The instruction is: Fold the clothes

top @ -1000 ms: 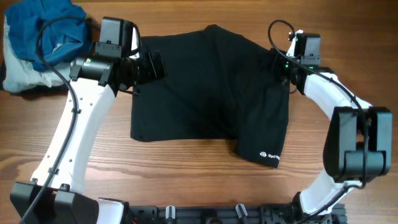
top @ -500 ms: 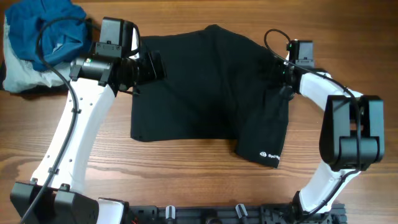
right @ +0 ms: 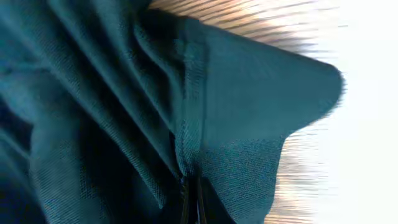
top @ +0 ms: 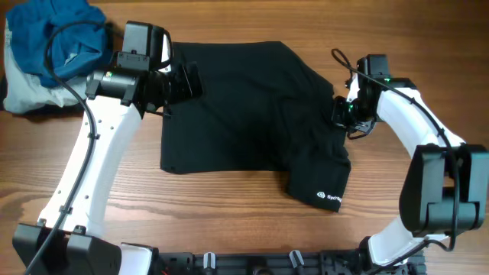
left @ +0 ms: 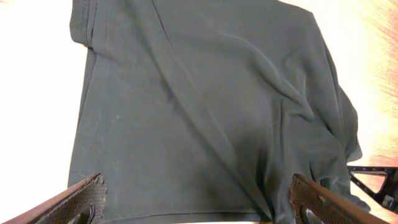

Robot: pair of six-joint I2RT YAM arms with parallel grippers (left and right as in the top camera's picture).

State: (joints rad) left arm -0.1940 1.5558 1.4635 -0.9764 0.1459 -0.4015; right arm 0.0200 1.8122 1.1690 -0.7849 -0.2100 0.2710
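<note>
surface: wooden table [top: 229, 214], brown plank grain | light: bright glare in wrist views

Blue garment heap [top: 27, 38], far-left corner

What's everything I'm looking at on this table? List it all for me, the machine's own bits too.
black garment: one, black, spread across the middle of the table, right side bunched up
white logo: one, white, printed near the garment's lower right corner
bright blue garment: one, blue, crumpled at the far left corner
pale garment: one, blue-white, under the blue one
table: one, brown wood, beneath everything
left arm: one, white with black joints, along the left side
right arm: one, white with black joints, along the right side
left gripper: one, black, open, over the garment's upper left part
right gripper: one, black, shut on the garment's right edge
</note>
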